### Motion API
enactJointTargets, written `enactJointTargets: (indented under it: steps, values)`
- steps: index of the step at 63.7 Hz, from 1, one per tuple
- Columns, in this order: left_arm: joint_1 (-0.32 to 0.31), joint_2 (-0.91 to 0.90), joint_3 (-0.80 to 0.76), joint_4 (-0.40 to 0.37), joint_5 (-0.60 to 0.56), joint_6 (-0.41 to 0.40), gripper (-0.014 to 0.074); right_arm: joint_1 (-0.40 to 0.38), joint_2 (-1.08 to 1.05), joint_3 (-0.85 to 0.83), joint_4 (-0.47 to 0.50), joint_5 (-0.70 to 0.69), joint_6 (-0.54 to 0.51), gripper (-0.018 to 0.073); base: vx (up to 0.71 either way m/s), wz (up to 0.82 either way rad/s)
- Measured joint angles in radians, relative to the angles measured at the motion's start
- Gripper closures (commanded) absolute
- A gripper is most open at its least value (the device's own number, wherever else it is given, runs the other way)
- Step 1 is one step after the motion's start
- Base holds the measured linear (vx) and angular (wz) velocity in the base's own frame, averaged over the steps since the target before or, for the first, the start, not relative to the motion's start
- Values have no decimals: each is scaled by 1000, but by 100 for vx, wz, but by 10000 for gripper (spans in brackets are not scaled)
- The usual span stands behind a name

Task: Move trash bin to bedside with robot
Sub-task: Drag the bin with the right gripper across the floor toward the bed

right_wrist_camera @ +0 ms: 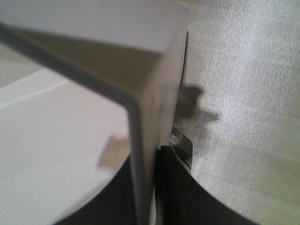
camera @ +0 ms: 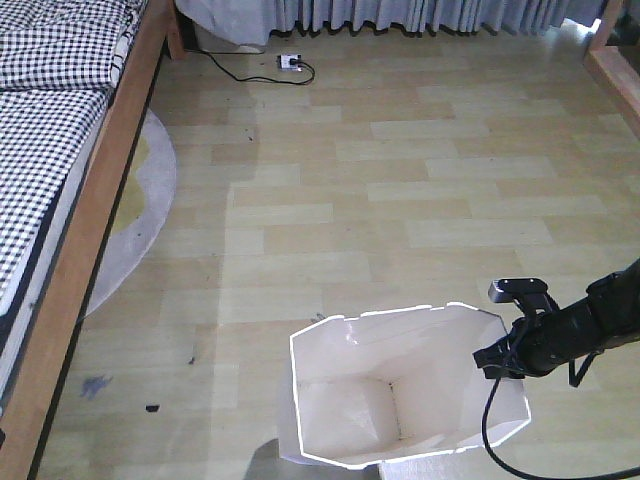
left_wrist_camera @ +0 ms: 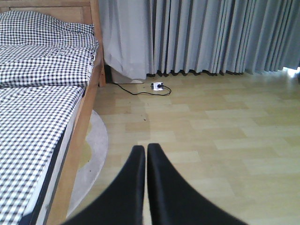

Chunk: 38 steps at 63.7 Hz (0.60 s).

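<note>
The white trash bin [camera: 340,400] is held in the air above the pale wooden floor [camera: 400,200] at the near right of the room, with its faceted rim facing up and its cream inside in view. The right gripper [camera: 503,357], on a slim black arm, has the bin's right-hand wall pinched between its fingers, one inside and one outside; the right wrist view shows this close up. The bin is well apart from the bed [camera: 50,130], whose light brown frame and black-and-white checked bedding run along the left side. A round grey rug [camera: 158,200] pokes out from under the bed. The left gripper [left_wrist_camera: 143,150] hangs in the air facing the bed and the grey curtains [left_wrist_camera: 211,37], its two black fingers pressed together with nothing between them. A white power strip [camera: 291,63] lies on the floor by the curtains.
</note>
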Motion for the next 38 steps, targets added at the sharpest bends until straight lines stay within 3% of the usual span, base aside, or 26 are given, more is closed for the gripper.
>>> enactJointTargets:
  steps: [38]
  values:
    - [0,0,0,0,0,0,602,0,0,0,0,1,0,564,29,3]
